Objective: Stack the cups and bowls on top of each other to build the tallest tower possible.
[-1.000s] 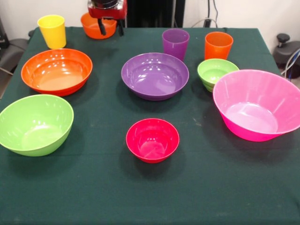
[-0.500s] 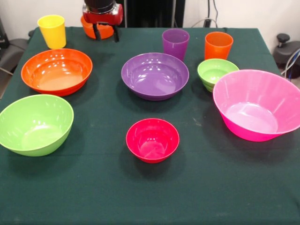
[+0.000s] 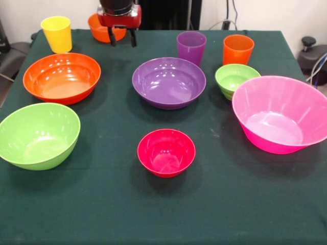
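1. The gripper (image 3: 122, 37) hangs at the far edge of the table (image 3: 214, 204), its 2 dark fingers (image 3: 112, 38) pointing down and spread apart with nothing between them.
2. The small orange bowl (image 3: 101, 29) sits just behind the gripper and a little to the picture's left; the red gripper body covers its right part. Whether a fingertip touches the rim cannot be made out.
3. By my reading, the coming move turns on this: the bowl lies slightly off the gripper's centre, toward the yellow cup (image 3: 56, 33), so the jaws would need to shift that way to straddle the rim.
4. The small red-magenta bowl (image 3: 166, 152) stands alone near the table's middle front, well apart from the gripper. No tower exists yet; every piece stands singly.
5. Other pieces: the large orange bowl (image 3: 61, 77) and lime green bowl (image 3: 39, 135) at picture left, the purple bowl (image 3: 168, 82) in the centre, the purple cup (image 3: 191, 47) and orange cup (image 3: 237, 49) behind it, the small green bowl (image 3: 236, 79) touching or just beside the huge pink bowl (image 3: 281, 113).
6. The arm above the gripper is cut off by the top edge, and the pink bowl runs off the right edge.
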Available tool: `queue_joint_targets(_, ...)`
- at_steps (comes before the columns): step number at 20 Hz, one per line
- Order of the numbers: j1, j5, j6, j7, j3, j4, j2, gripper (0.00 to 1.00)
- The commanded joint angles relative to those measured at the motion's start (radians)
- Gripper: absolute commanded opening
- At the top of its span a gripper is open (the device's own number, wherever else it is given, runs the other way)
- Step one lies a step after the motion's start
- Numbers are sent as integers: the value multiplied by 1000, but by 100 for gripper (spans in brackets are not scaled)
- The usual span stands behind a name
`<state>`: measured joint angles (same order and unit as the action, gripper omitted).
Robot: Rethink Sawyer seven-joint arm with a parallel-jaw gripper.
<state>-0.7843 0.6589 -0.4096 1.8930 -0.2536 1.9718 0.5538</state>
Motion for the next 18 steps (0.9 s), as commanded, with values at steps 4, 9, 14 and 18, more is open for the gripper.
queue_joint_targets(4,85,-66,-14,89,-29,50,25,100)
queue_joint_targets(9,107,-79,32,119,-4,84,20,100)
queue_joint_targets(14,94,-53,105,137,34,128,5,100)
queue_joint_targets(18,95,-50,142,146,51,163,2,100)
